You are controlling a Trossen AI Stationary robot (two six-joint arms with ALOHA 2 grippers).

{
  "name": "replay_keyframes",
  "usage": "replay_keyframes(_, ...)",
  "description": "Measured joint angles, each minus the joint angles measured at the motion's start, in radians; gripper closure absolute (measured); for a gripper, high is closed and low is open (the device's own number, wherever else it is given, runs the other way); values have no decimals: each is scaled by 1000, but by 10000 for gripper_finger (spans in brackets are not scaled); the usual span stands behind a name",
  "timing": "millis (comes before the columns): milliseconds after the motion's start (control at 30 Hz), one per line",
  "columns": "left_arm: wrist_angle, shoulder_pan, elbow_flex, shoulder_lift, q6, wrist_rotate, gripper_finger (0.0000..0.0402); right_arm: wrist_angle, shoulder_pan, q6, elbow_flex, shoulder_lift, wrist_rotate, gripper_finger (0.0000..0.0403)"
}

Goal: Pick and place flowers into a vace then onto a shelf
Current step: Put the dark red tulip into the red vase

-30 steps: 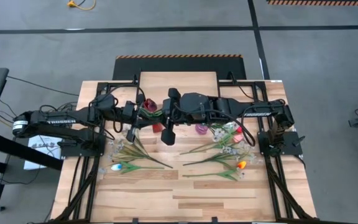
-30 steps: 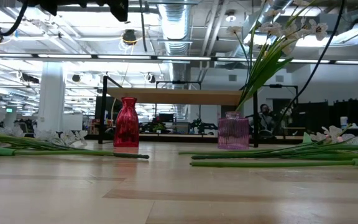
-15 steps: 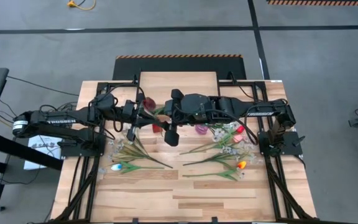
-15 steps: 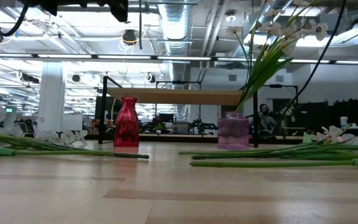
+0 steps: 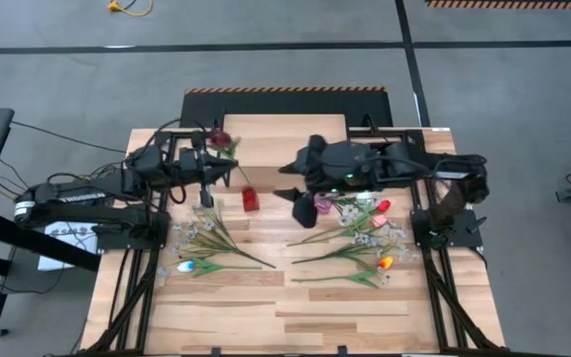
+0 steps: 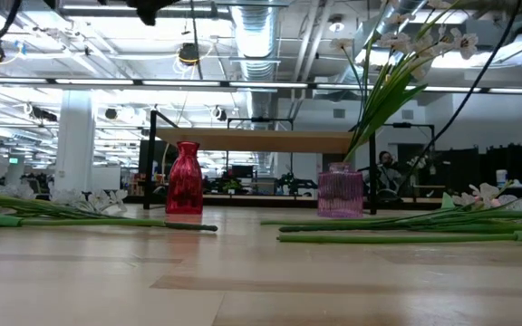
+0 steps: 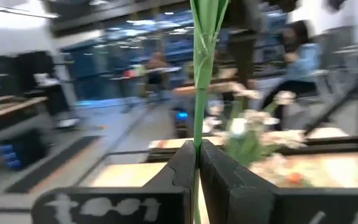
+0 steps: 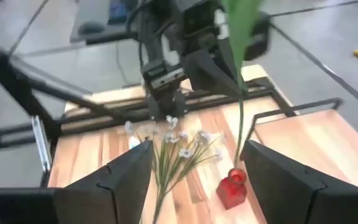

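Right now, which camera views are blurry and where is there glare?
Left wrist view: background motion-blurred, only the flower stem between the left gripper fingers is fairly crisp. Right wrist view: soft throughout. Low view: bright ceiling lights glare, red vase sharp. High view: evenly lit.

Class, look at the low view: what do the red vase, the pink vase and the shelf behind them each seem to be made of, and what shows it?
Red vase: probably glass, glossy and translucent, with bright highlights on its ribbed body.
Pink vase: also likely glass or clear plastic; background light shows through its ribbed wall.
Shelf: a pale, matt wooden board on thin dark legs, apparently metal.
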Motion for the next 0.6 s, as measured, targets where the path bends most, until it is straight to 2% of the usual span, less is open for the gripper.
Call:
replay_keyframes(167, -55, 34, 0, -15, -4, -22, 401, -64, 19, 60, 0, -47, 81, 178)
replay_keyframes(267, -32, 51, -31, 1, -23, -15, 401, -77, 35, 73, 0, -72, 126, 188)
replay_keyframes(400, 56, 85, -118, 6, -53, 25, 401, -89, 60, 72, -1, -79, 165, 203)
replay_keyframes(600, 179, 132, -231, 6, -69, 141, 401, -101, 80, 65, -1, -78, 178, 224)
